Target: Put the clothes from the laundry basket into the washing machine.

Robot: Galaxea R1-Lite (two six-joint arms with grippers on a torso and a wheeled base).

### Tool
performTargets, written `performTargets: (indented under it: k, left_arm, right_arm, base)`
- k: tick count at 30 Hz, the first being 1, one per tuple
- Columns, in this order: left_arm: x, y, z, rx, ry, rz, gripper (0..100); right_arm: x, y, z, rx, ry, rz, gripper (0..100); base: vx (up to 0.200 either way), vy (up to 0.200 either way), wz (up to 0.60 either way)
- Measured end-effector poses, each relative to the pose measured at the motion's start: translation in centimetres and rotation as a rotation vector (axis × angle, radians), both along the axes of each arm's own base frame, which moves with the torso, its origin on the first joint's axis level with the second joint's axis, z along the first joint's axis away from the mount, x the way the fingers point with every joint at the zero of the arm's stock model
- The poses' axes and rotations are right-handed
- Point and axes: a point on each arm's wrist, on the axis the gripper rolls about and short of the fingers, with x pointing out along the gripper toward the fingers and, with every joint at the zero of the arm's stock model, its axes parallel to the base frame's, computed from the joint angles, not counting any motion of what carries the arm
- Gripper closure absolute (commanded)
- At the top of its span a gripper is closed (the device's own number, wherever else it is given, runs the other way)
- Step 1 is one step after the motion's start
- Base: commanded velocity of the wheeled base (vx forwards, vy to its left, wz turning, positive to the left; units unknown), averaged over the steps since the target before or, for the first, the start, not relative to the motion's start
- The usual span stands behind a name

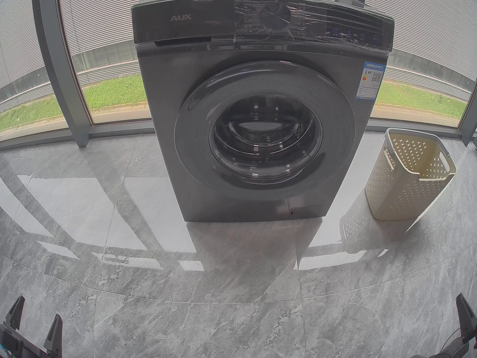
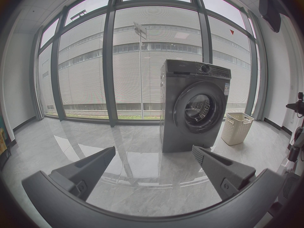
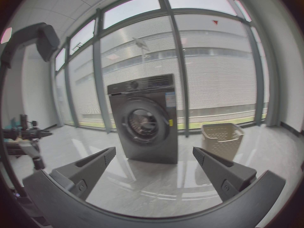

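Note:
A dark grey front-loading washing machine [image 1: 258, 110] stands on the floor ahead, its round glass door [image 1: 266, 137] shut. To its right a cream perforated laundry basket [image 1: 410, 175] leans on the floor; I see no clothes inside it. The machine [image 2: 194, 106] and basket [image 2: 237, 128] also stand far beyond my left gripper [image 2: 153, 151], which is open and holds nothing. My right gripper [image 3: 154, 151] is open too, with the machine [image 3: 145, 119] and basket [image 3: 222, 138] well ahead of it. Both grippers sit low and near me, the left [image 1: 35, 319] at the bottom left corner.
Glossy grey marble floor [image 1: 238, 284] stretches wide between me and the machine. Tall windows with dark pillars [image 1: 57, 60] stand behind the machine. A stand with equipment [image 3: 25, 135] is off to one side in the right wrist view.

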Motion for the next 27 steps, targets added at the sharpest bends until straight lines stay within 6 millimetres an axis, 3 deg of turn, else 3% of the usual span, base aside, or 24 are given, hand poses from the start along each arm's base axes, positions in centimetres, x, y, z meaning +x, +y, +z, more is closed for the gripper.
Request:
performTargets:
  k: [9,20,27]
  left_arm:
    - [0.0,0.0,0.0,-0.002,0.000,0.000,0]
    - [0.0,0.0,0.0,-0.007,0.001,0.001,0]
    - [0.0,0.0,0.0,-0.011,0.002,0.002,0]
  right_arm:
    - [2.3,0.5,0.8,0.067,0.199,0.278,100]
    - [7.7,1.3,3.6,0.110,0.283,0.350,100]
    - [11.5,2.1,3.9,0.115,0.355,0.380,100]
  base:
    - [0.200,0.000,0.00]
    - [0.200,0.000,0.00]
    - [0.200,0.000,0.00]
